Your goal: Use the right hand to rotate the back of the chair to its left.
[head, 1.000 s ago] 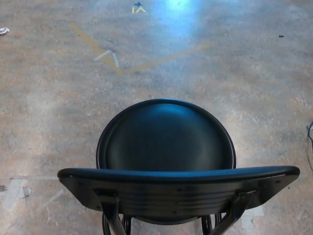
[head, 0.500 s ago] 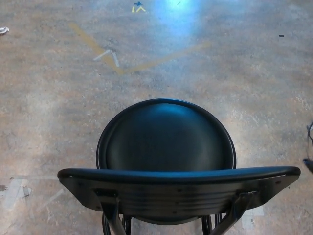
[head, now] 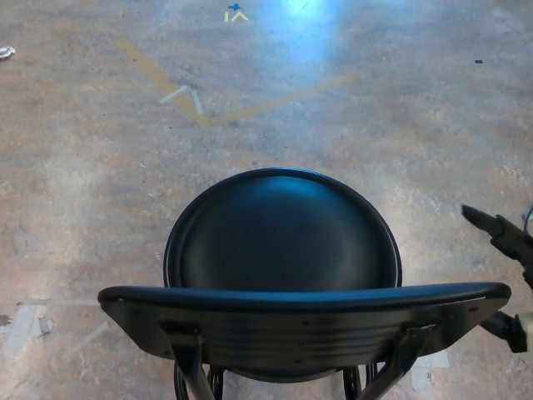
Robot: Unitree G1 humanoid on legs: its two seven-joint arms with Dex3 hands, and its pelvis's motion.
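A black chair stands directly below the camera, its round seat facing away and its curved backrest running across the bottom of the head view. My right hand enters at the right edge, just beyond the backrest's right end and apart from it. One black finger points toward the chair and another shows lower down, so the fingers are spread with nothing between them. My left hand does not show.
The chair stands on a mottled concrete floor with yellow tape lines beyond the seat and pale tape patches at the lower left. A dark cable lies at the right edge.
My right hand has come into view from the right edge and risen beside the backrest's right end. The chair has not moved.
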